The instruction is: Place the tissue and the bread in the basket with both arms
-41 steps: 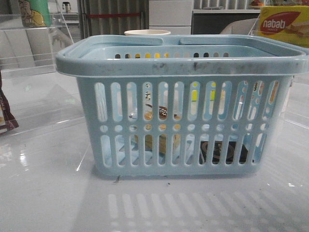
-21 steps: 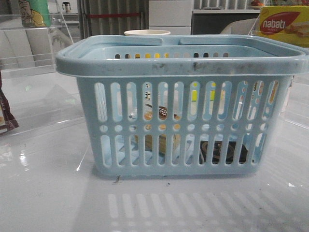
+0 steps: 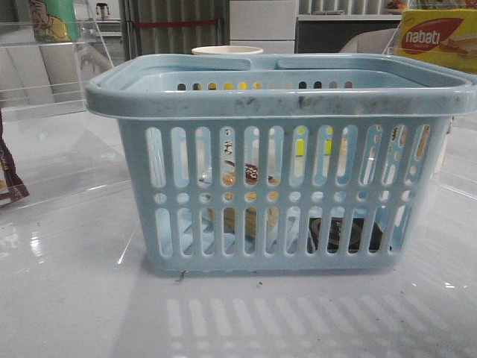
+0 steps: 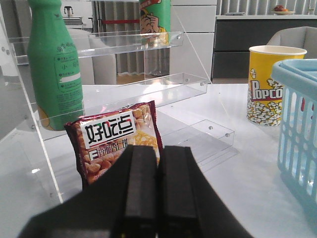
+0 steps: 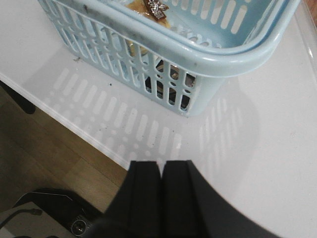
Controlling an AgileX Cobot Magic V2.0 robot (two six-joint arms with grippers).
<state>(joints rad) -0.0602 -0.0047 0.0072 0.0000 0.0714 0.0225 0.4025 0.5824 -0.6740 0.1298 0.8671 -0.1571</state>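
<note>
The pale blue basket (image 3: 283,97) stands in the middle of the white table. Through its slots I see the golden-tan bread (image 3: 242,218) in clear wrap and, to its right, the blackish tissue pack (image 3: 350,233), both on the basket floor. The right wrist view shows the basket (image 5: 223,62) with the bread (image 5: 148,10) and the dark tissue pack (image 5: 171,74) inside. My left gripper (image 4: 158,148) is shut and empty, left of the basket's edge (image 4: 297,99). My right gripper (image 5: 161,163) is shut and empty over the table edge, apart from the basket.
A dark brown snack packet (image 4: 116,139) leans at a clear acrylic shelf (image 4: 124,89) holding a green bottle (image 4: 54,64). A popcorn cup (image 4: 270,84) stands behind the basket. A yellow nabati box (image 3: 440,37) sits at the back right. The table's front edge (image 5: 64,124) drops to wooden floor.
</note>
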